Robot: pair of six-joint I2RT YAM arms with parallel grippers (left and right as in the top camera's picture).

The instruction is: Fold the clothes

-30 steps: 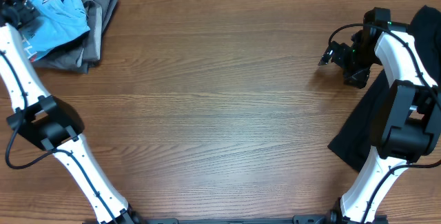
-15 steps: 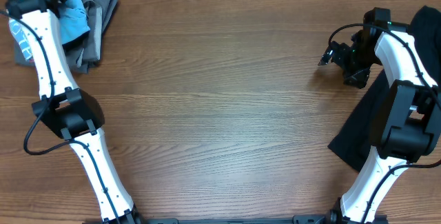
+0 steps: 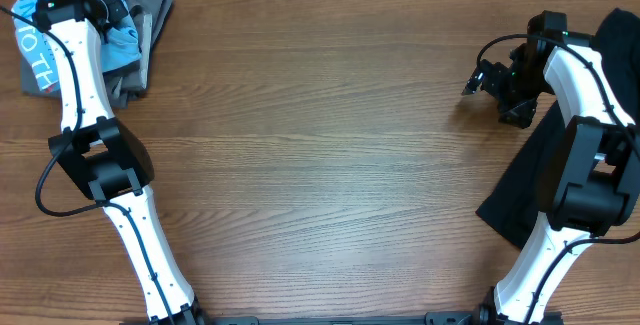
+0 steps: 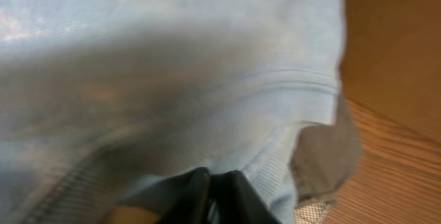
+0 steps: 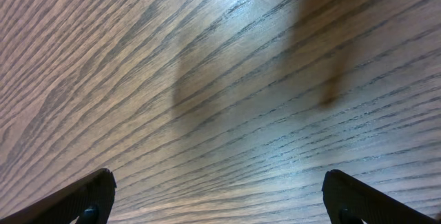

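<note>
I see the wooden table (image 3: pixel 320 165) filling the overhead view. A long black garment (image 3: pixel 503 208) lies at its right edge, partly under the right arm. The sky-blue T-shirt (image 3: pixel 35 50), white lettering up, sits bunched in the far left corner on a grey garment (image 3: pixel 152 13). My left gripper (image 4: pixel 212 186) is pinched narrow on a fold of the T-shirt's blue fabric; only the left wrist view shows that, along with the hem stitching. The right gripper (image 3: pixel 483 78) hangs over bare wood, its fingers (image 5: pixel 93 193) spread wide and holding nothing.
</note>
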